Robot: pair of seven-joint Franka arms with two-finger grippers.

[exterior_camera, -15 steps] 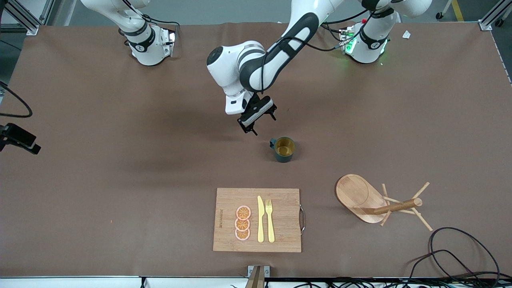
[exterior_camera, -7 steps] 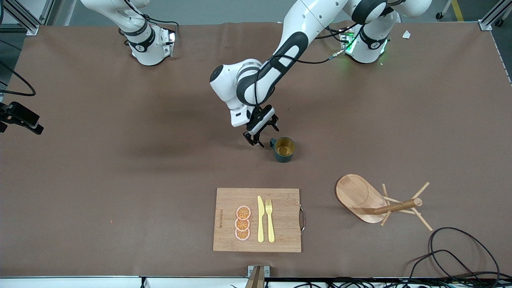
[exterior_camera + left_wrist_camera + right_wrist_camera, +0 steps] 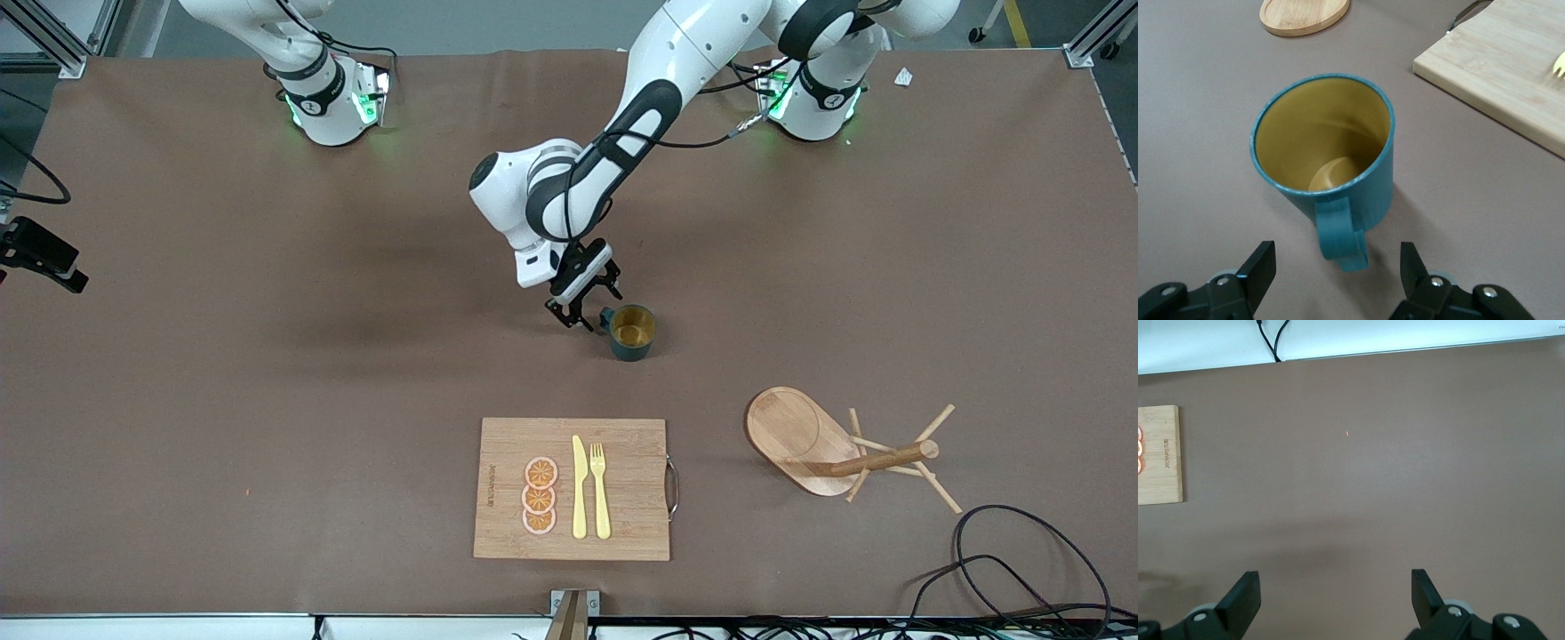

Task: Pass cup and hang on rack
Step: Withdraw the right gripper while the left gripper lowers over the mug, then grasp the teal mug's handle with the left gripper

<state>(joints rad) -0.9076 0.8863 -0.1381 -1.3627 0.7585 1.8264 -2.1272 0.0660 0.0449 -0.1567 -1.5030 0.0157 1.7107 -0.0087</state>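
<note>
The dark teal cup (image 3: 633, 331) with a mustard inside stands upright on the brown table, its handle (image 3: 1341, 233) turned toward the left gripper. My left gripper (image 3: 589, 307) is low beside the cup. It is open, with one finger on each side of the handle (image 3: 1338, 267) and neither touching it. The wooden rack (image 3: 836, 449) lies tipped over nearer the front camera, toward the left arm's end, with its oval base (image 3: 1305, 17) tilted up off the table. My right gripper (image 3: 1335, 587) is open over bare table, holding nothing.
A wooden cutting board (image 3: 573, 489) with orange slices, a yellow knife and a fork lies nearer the front camera than the cup. Black cables (image 3: 1022, 569) coil near the table's front edge at the left arm's end.
The left gripper came down and across to the cup's handle, and its fingers drew somewhat closer together. The cup and rack have not moved.
</note>
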